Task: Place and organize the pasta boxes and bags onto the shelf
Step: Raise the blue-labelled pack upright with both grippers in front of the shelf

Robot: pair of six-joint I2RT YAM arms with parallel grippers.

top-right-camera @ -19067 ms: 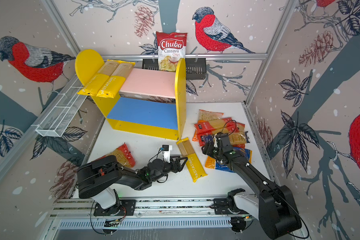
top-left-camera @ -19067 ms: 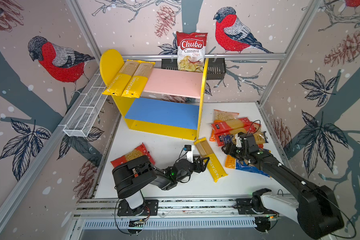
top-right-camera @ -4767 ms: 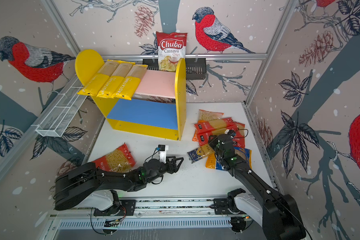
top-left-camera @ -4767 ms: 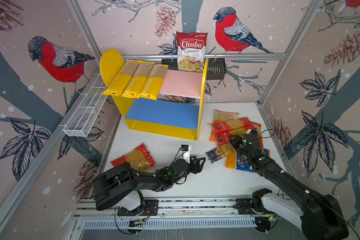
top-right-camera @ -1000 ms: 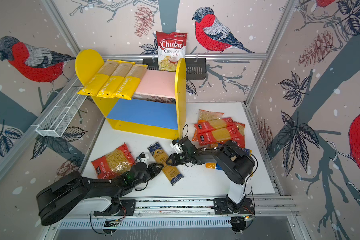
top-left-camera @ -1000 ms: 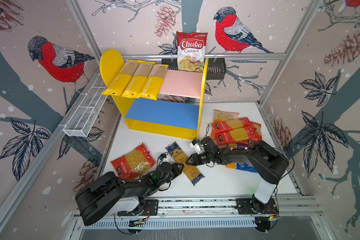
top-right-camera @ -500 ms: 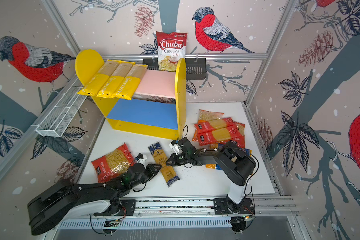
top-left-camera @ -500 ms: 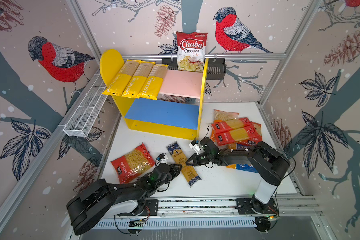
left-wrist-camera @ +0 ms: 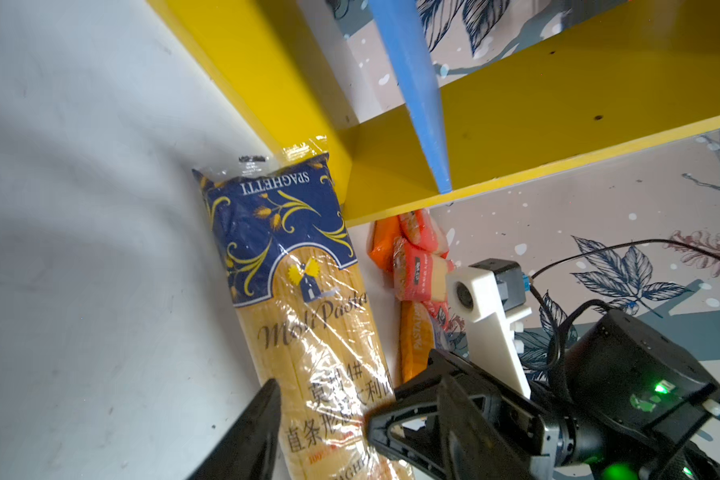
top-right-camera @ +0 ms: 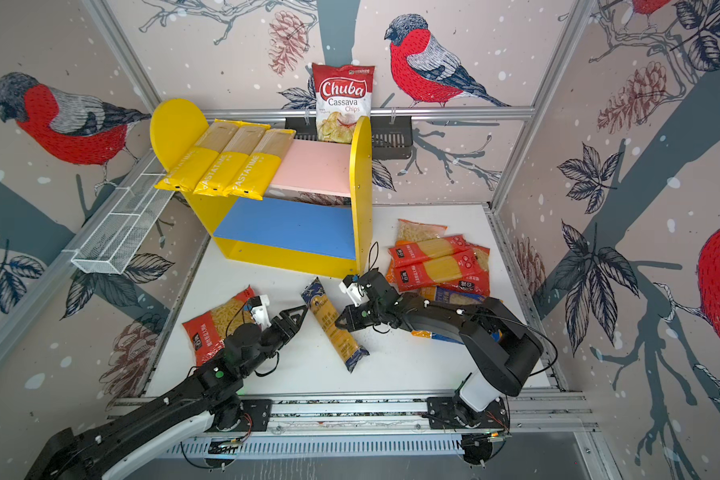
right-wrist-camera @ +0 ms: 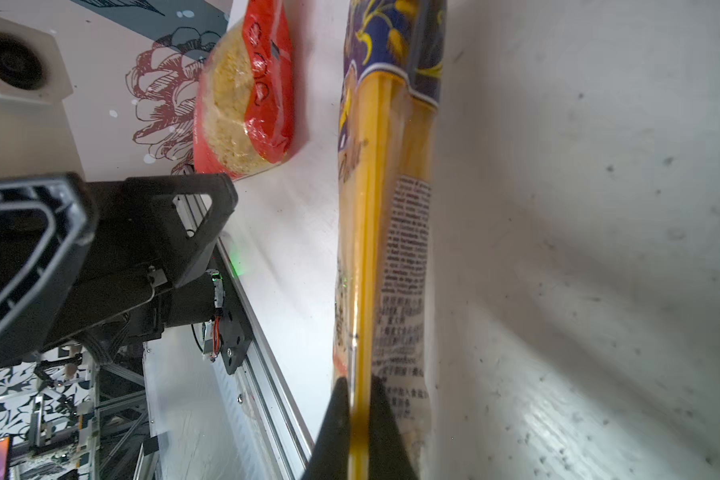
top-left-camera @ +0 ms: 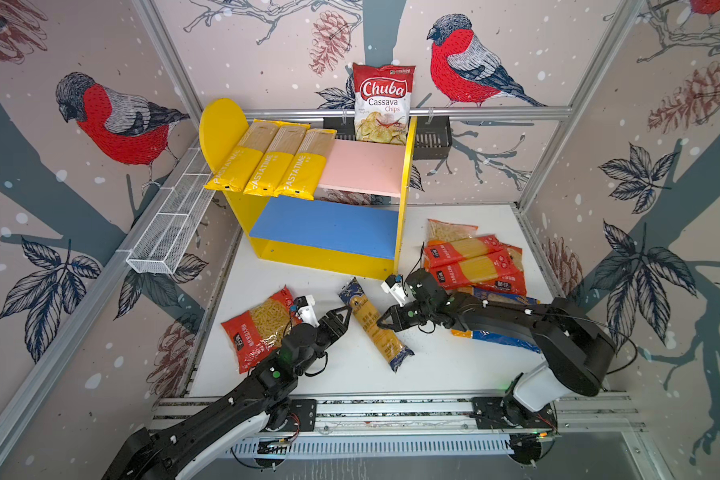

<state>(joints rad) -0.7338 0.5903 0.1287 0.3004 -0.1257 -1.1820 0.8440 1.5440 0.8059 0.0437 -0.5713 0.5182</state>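
**Top views:** blue-labelled spaghetti pack tilted up on the tabletop, mid-front, ahead of the shelf. Right gripper clamped on its long edge. Left gripper parted, tips at the opposite edge. Three "PASTATIME" packs on the pink board.

**Left wrist:** pack label reads "SPAGHETTI"; one left finger beside the pack.

**Right wrist:** fingers pinch the pack's film; red macaroni bag beyond.

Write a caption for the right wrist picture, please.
Right end effector pinches the edge of the blue-labelled spaghetti pack on the white table.
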